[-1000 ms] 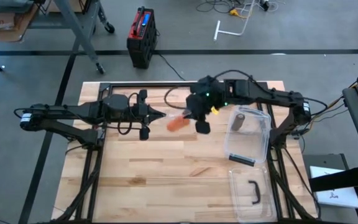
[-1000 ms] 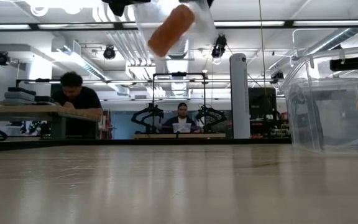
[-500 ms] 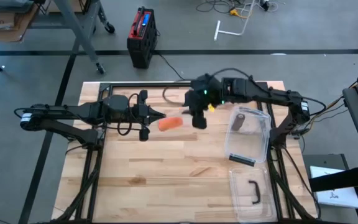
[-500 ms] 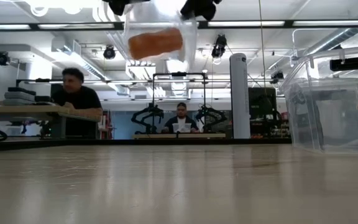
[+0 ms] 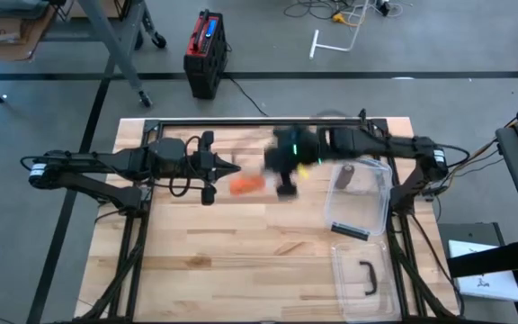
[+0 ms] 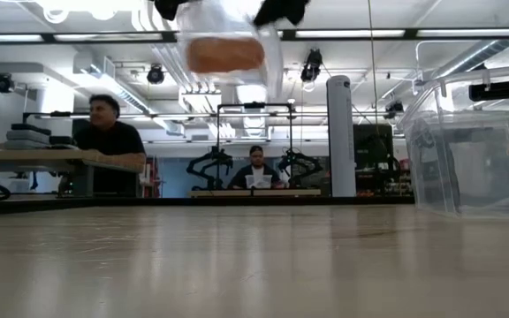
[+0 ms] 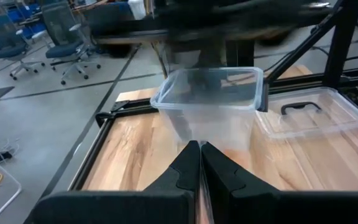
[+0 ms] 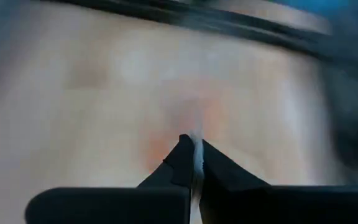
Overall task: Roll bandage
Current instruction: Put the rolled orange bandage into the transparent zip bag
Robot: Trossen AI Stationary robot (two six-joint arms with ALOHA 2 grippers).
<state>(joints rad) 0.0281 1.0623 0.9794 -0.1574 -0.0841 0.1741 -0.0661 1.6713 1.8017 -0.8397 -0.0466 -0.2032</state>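
Bandage [image 5: 246,184] has levelled out, hanging between both arms' closed fingers.

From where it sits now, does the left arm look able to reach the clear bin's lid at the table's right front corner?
Probably not readily: the left gripper, shut, sits mid-table, and the right gripper and clear bin stand between it and the lid.

We can't make out any readable text here, honestly. No labels, brands, numbers or signs that we can read on anything in these views, everything's too small or blurry to tell.
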